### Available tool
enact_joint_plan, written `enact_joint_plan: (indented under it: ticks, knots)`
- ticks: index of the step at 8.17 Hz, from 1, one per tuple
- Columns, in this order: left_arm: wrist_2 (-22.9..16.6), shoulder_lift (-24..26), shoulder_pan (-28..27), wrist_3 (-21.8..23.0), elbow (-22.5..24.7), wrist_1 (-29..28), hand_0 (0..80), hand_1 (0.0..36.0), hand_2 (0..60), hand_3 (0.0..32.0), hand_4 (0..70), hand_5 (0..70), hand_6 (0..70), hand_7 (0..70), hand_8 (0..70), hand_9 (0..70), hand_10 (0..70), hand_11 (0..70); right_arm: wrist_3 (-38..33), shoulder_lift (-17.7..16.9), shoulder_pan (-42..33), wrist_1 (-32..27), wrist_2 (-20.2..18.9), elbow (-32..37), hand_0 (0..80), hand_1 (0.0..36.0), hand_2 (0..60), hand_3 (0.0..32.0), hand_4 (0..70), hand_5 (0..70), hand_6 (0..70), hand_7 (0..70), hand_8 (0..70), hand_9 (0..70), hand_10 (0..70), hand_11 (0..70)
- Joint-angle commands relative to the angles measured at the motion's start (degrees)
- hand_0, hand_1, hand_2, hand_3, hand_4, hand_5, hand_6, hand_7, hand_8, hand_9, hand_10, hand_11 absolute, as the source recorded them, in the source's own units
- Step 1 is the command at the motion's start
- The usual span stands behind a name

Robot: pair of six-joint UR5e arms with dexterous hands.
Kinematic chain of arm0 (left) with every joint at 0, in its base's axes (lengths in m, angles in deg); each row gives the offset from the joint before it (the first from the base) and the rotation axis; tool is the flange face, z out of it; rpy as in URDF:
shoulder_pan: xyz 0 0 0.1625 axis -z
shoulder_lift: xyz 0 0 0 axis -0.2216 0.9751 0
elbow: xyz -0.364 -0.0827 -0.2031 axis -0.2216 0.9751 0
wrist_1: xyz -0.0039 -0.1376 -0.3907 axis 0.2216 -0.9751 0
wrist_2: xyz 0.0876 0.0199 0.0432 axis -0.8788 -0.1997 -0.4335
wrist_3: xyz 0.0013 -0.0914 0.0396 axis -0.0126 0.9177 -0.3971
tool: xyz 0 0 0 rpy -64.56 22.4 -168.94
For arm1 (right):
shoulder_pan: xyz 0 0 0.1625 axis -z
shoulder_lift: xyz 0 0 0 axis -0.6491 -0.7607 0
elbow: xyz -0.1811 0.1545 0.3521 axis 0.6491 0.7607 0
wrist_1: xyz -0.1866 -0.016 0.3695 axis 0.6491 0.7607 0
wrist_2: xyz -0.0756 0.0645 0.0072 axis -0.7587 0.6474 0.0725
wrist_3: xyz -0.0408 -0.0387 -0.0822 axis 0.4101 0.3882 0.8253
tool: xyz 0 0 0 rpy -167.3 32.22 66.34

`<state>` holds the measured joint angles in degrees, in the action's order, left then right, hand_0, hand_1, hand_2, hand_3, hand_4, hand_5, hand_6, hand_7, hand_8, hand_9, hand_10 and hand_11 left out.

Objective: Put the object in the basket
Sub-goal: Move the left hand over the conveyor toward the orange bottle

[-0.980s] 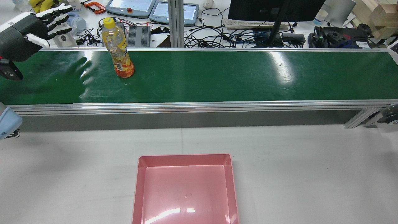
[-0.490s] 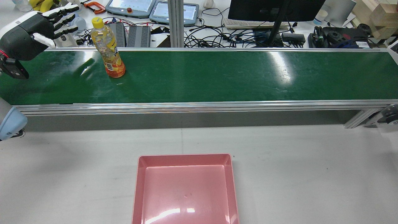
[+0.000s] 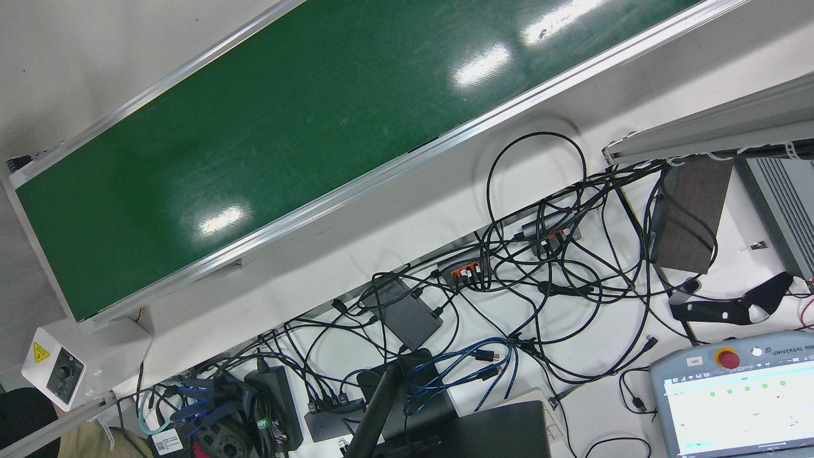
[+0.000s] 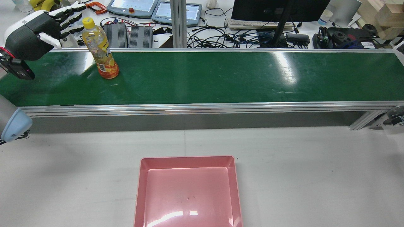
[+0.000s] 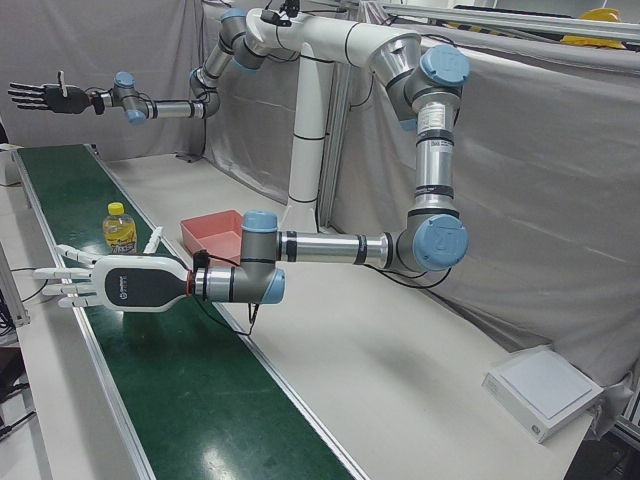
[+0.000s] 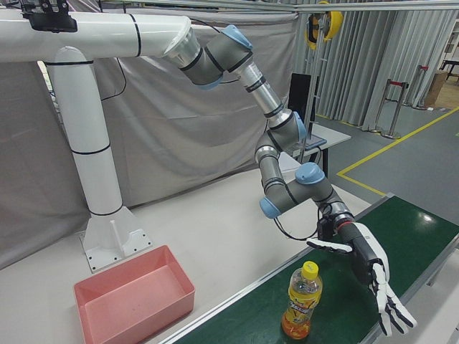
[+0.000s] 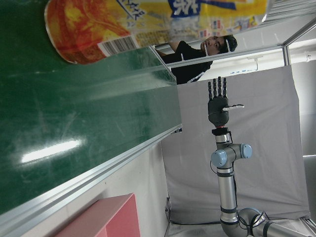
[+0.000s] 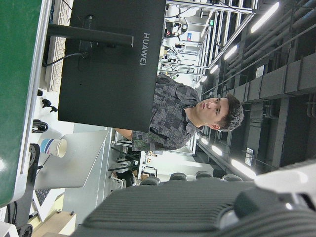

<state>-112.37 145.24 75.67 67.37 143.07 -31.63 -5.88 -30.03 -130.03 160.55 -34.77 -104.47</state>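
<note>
Green conveyor belt [image 4: 202, 77] carries an upright juice bottle [image 4: 99, 50]; the left hand [image 4: 34, 33] waits beside it, fingers spread, holding nothing, likely lining up a side grasp. Right hand [image 5: 40, 97] hangs open, well away. Pink basket [image 4: 188, 189] lies empty.

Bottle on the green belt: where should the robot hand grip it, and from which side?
Around the labelled mid-body, from the side. The bottle stands upright on the belt, its cap narrow. The open left robot hand, fingers spread, already waits level beside it.
</note>
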Motion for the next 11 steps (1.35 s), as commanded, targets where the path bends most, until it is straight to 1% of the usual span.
enact_joint_plan:
  ticks: [1, 4, 5, 7, 8, 9, 10, 11]
  knots:
    - [0.00, 0.91, -1.17, -0.01, -0.06, 0.05, 52.0, 0.0, 0.0, 10.8, 20.7, 10.6, 0.0, 0.9, 1.3, 4.3, 6.9, 10.7, 0.00, -0.09, 0.00, 0.00, 0.00, 0.00, 0.0, 0.0, 0.0, 0.0, 0.0, 0.0, 0.0, 0.0, 0.0, 0.0, 0.0, 0.0]
    - [0.00, 1.78, -1.26, -0.01, 0.03, 0.05, 51.7, 0.0, 0.0, 10.4, 21.1, 10.8, 0.0, 0.8, 2.0, 5.3, 7.3, 11.3, 0.00, 0.00, 0.00, 0.00, 0.00, 0.00, 0.0, 0.0, 0.0, 0.0, 0.0, 0.0, 0.0, 0.0, 0.0, 0.0, 0.0, 0.0]
    - [-0.09, 1.97, -2.48, -0.01, 0.03, 0.05, 51.8, 0.0, 0.0, 10.4, 21.3, 11.0, 0.0, 0.8, 1.9, 5.2, 7.3, 11.2, 0.00, 0.00, 0.00, 0.00, -0.09, 0.00, 0.0, 0.0, 0.0, 0.0, 0.0, 0.0, 0.0, 0.0, 0.0, 0.0, 0.0, 0.0]
    - [-0.09, 2.58, -2.93, -0.01, 0.03, 0.14, 51.9, 0.0, 0.0, 10.2, 21.4, 11.4, 0.0, 1.5, 2.3, 5.7, 7.4, 11.4, 0.00, 0.00, 0.00, 0.00, 0.00, 0.00, 0.0, 0.0, 0.0, 0.0, 0.0, 0.0, 0.0, 0.0, 0.0, 0.0, 0.0, 0.0]
    - [0.00, 2.67, -2.93, -0.01, 0.03, 0.14, 52.0, 0.0, 0.0, 9.6, 21.4, 12.2, 0.0, 1.4, 2.5, 6.0, 7.5, 11.6, 0.00, 0.00, 0.00, 0.00, 0.00, 0.00, 0.0, 0.0, 0.0, 0.0, 0.0, 0.0, 0.0, 0.0, 0.0, 0.0, 0.0, 0.0]
    - [0.00, 2.67, -2.93, -0.01, 0.03, -0.03, 53.4, 0.1, 0.0, 7.0, 22.0, 15.5, 0.4, 2.2, 4.3, 8.4, 8.4, 13.1, 0.00, 0.00, 0.00, 0.00, 0.00, 0.00, 0.0, 0.0, 0.0, 0.0, 0.0, 0.0, 0.0, 0.0, 0.0, 0.0, 0.0, 0.0]
    - [0.00, 2.76, -2.93, 0.26, -0.41, -1.34, 70.4, 13.0, 0.0, 0.2, 25.1, 35.7, 5.8, 10.4, 14.7, 22.8, 16.7, 26.4, 0.00, -0.09, 0.00, 0.00, 0.00, 0.00, 0.0, 0.0, 0.0, 0.0, 0.0, 0.0, 0.0, 0.0, 0.0, 0.0, 0.0, 0.0]
    - [-0.09, 3.80, -3.19, 0.61, -0.67, -1.44, 80.0, 35.7, 33.4, 0.0, 62.3, 64.3, 25.7, 39.6, 39.6, 55.0, 44.6, 65.5, 0.00, -0.09, 0.00, 0.00, -0.09, 0.00, 0.0, 0.0, 0.0, 0.0, 0.0, 0.0, 0.0, 0.0, 0.0, 0.0, 0.0, 0.0]
